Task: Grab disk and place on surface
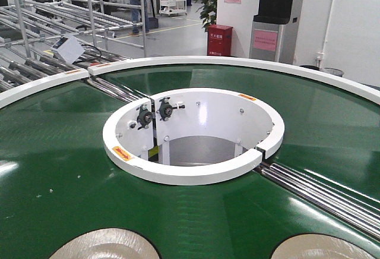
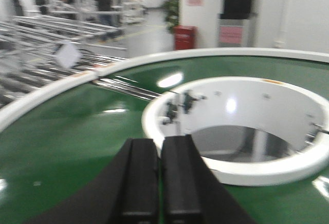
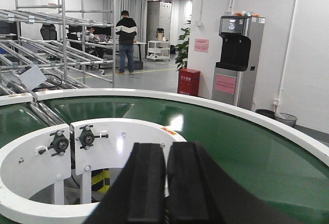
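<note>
Two pale, brushed-looking disks lie flat on the green belt [image 1: 59, 170] at the bottom edge of the front view. One disk [image 1: 104, 245] is at the left and the other disk [image 1: 323, 247] at the right, both cut off by the frame. Neither gripper shows in that view. My left gripper [image 2: 159, 143] is shut with nothing between its black fingers, and it hangs over the belt facing the white inner ring [image 2: 267, 170]. My right gripper [image 3: 166, 148] is shut and empty too, above the ring [image 3: 31, 208]. The surface is in view.
The belt curves around a white-walled central opening [image 1: 196, 173] with bearing mounts. A white outer rim [image 1: 237, 63] bounds the far side. Steel rollers [image 1: 320, 193] cross the belt at the right and far left. Racks, a red cabinet [image 1: 219, 39] and a water dispenser stand behind.
</note>
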### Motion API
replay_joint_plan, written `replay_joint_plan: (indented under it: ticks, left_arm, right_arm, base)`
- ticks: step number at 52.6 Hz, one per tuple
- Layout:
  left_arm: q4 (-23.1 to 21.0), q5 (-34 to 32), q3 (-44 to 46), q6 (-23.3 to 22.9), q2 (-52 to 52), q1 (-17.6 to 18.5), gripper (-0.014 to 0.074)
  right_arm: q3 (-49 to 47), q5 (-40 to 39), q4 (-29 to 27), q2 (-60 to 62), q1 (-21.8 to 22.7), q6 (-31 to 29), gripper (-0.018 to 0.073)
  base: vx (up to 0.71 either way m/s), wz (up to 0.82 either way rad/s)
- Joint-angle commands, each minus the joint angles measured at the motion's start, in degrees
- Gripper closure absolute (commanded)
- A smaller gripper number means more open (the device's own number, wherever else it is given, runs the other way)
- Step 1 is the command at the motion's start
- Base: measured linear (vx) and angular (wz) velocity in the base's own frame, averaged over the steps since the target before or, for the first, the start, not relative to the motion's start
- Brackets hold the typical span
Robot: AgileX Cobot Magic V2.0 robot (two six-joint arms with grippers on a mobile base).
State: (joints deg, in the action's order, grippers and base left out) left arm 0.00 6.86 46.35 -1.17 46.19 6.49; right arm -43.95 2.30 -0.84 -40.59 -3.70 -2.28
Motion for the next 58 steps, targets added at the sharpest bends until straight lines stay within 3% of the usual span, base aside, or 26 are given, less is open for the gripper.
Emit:
replay_joint_plan:
  ticks: [1, 8, 16, 24, 33, 40, 51, 58]
  left_arm:
    - [-0.5, -3.4, 2.0, -0.4, -0.2, 4.1, 0.0269]
    - [-0.5, -4.0, 2.0, 2.6, -0.2, 7.3, 0.0200]
    - [-0.5, -4.0, 2.0, 6.0, -0.2, 7.3, 0.0139]
    - [-0.5, -4.0, 2.0, 6.0, -0.2, 7.3, 0.0112]
    - [-0.6, -3.9, 2.0, 5.4, -0.2, 7.3, 0.0113]
    - [-0.6, -2.6, 2.0, 1.5, -0.2, 7.3, 0.0113]
    - [-0.7, 9.2, 4.4, -4.5, 1.6, 7.3, 0.0113]
    - [-3.4, 15.4, 8.1, -3.4, 6.0, 7.3, 0.0113]
  right_arm:
    - [-1.9, -4.3, 0.1, -0.1, -1.2, -0.6, 0.0279]
    - [-1.9, -4.0, 0.1, -0.1, -3.5, -0.6, 0.0144]
    - [-1.9, -4.0, 0.1, -0.1, -3.7, -0.6, -0.0046]
    - [-1.9, -4.0, 0.1, -0.1, -3.7, -0.6, -0.0139]
    - [-1.9, -3.9, 0.0, -0.1, -3.7, -0.6, -0.0109]
    - [-1.9, -1.9, -2.5, -0.1, -3.7, 1.0, -0.0052]
    - [-6.1, 15.6, -7.9, -4.4, -3.7, 3.7, 0.0063]
    - [-10.2, 25.1, -11.1, -11.5, -3.7, 2.9, 0.0094]
  base:
    - [0.00, 0.00]
    - [0.00, 0.00]
    - [0.00, 0.00]
    - [0.00, 0.00]
    - [0.00, 0.00]
    - [0.00, 0.00]
    - [0.00, 0.00]
    - [0.00, 0.00]
